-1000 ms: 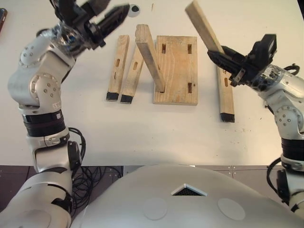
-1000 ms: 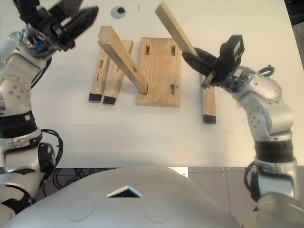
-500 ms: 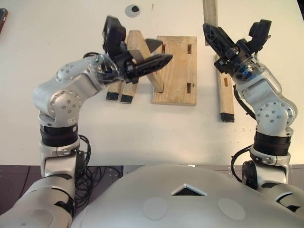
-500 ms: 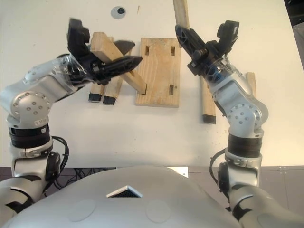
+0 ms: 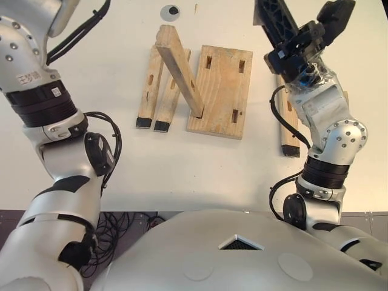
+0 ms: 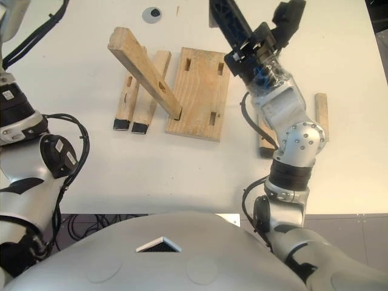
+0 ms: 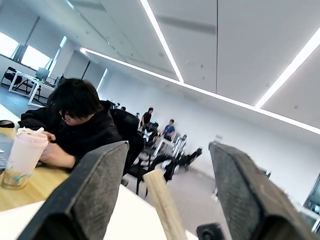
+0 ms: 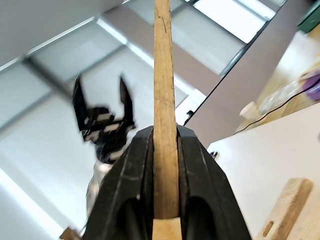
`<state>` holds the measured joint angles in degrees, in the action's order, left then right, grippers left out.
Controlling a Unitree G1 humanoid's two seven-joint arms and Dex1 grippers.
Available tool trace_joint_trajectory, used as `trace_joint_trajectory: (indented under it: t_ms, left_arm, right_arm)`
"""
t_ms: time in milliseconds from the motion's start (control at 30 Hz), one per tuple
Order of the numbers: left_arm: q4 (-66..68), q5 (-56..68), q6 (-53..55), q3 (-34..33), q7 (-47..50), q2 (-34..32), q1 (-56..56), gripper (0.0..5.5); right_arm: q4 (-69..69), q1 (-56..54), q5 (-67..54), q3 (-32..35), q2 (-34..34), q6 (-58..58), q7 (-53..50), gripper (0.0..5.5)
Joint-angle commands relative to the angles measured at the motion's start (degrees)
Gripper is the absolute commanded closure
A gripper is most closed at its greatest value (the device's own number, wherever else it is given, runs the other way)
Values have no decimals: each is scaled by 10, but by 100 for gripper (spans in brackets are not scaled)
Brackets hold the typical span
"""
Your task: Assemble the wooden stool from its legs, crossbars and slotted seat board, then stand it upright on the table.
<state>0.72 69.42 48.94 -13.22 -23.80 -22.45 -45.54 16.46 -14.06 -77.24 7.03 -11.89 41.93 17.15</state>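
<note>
Left arm has swung up off the tilted leg. Its left gripper now points into the room, fingers spread wide and holding nothing. The right arm has risen too, forearm upright, with the right gripper clamped tight on a held leg. The tilted leg stands in a slot of the seat board; two flat legs lie just left of it on the table.

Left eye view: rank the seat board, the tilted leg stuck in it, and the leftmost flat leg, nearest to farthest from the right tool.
1. Pale wooden slotted seat board, just left of the right tool.
2. Tilted wooden leg, planted at the board's left edge.
3. Leftmost flat black-tipped wooden leg, farthest left.
</note>
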Motion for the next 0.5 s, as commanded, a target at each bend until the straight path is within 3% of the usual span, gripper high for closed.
trace_joint_trajectory:
  t_ms: [33,167,267,333,500]
  left_arm:
    - [-5,-79,-17,24,-29,-32,9,253]
    - [-43,-128,-23,31,-8,-31,44,253]
    - [-98,-116,-4,28,58,5,60,253]
    - [-135,-118,7,46,95,29,69,253]
    - [-182,-142,31,96,157,77,108,253]
  right_arm:
    - [24,-23,105,-35,-164,50,132,511]
    - [16,-53,291,-124,-375,22,328,511]
    - [7,-98,404,-196,-462,-11,441,511]
    - [-6,-134,453,-232,-478,-21,491,511]
    - [-46,-223,523,-289,-446,-20,552,511]
